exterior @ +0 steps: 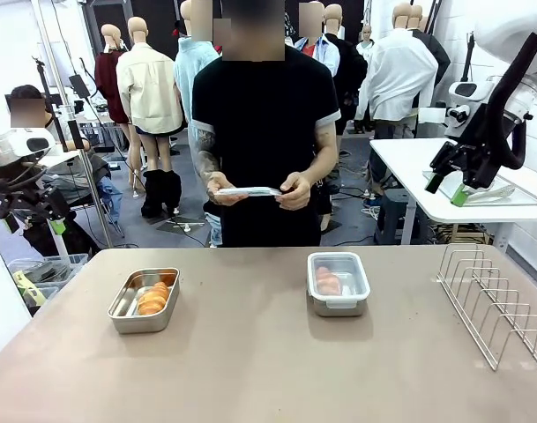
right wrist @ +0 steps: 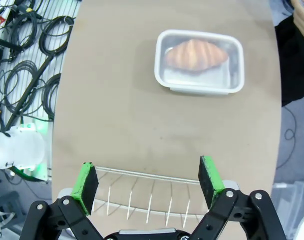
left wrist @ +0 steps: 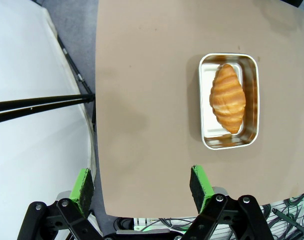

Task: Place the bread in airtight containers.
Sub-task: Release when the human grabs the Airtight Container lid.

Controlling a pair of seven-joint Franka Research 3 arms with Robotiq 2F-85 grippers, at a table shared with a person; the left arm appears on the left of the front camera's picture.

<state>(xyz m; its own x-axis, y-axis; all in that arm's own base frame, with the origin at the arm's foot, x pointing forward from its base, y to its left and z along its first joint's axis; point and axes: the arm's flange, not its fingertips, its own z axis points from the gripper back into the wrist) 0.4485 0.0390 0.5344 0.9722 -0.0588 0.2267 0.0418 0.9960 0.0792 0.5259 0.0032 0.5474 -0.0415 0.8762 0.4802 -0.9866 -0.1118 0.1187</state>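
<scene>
Bread first: one golden-orange ridged croissant roll (left wrist: 227, 98) lies in an uncovered shallow stainless-steel tin (left wrist: 205, 102), ahead of the left gripper (left wrist: 142, 187) and off to one side of its spread green-padded fingers (left wrist: 83, 188), which hang over the tan table's (exterior: 250, 370) edge. A second croissant roll (right wrist: 195, 54) sits in another steel tin under a clear plastic clip lid (right wrist: 199, 61), its outline softened, ahead and to one side of the right gripper (right wrist: 148, 181), jaws wide apart above a wire rack (right wrist: 147, 199) partly cut off below. Across the table, a person's hands (exterior: 294, 189) hold a flat clear lid (exterior: 248, 191), edge-on.
</scene>
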